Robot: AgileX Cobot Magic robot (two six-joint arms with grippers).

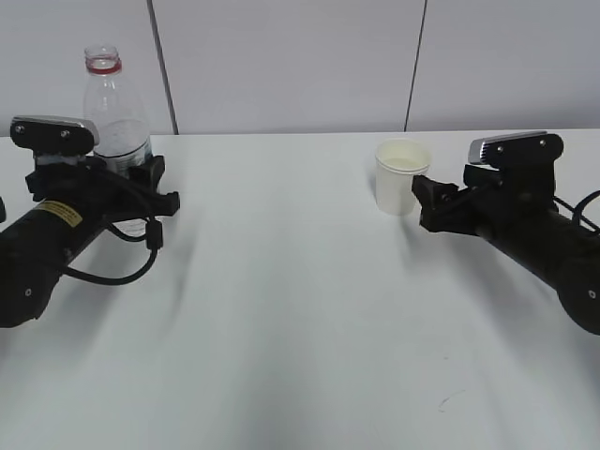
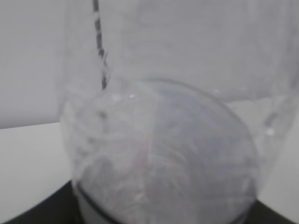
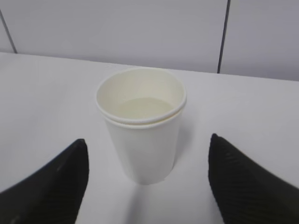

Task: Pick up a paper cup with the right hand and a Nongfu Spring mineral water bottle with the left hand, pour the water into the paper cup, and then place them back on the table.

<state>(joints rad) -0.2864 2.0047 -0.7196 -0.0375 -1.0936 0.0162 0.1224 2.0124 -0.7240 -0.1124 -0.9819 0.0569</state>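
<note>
Two robot arms are seen low over a white table [image 1: 300,328], each at one container.

The right hand [image 3: 148,179] is spread open, the paper cup [image 3: 141,122] upright just ahead between its fingers, untouched. The left hand [image 1: 155,187] is placed around the upright Nongfu Spring mineral water bottle [image 1: 115,108]; its grip cannot be judged. No label text is readable.

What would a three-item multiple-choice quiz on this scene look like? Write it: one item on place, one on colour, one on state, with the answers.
1. The paper cup stands:
A. between the right hand's open fingers
B. beside the bottle
C. on its side

2. The bottle's neck ring is:
A. blue
B. red
C. green

3. The bottle is:
A. lying down
B. upright at the left hand
C. tipped over the cup

Answers: 1 A, the fingers flank it untouched; 2 B, red shows below the mouth; 3 B, it is upright with the hand around it.
</note>
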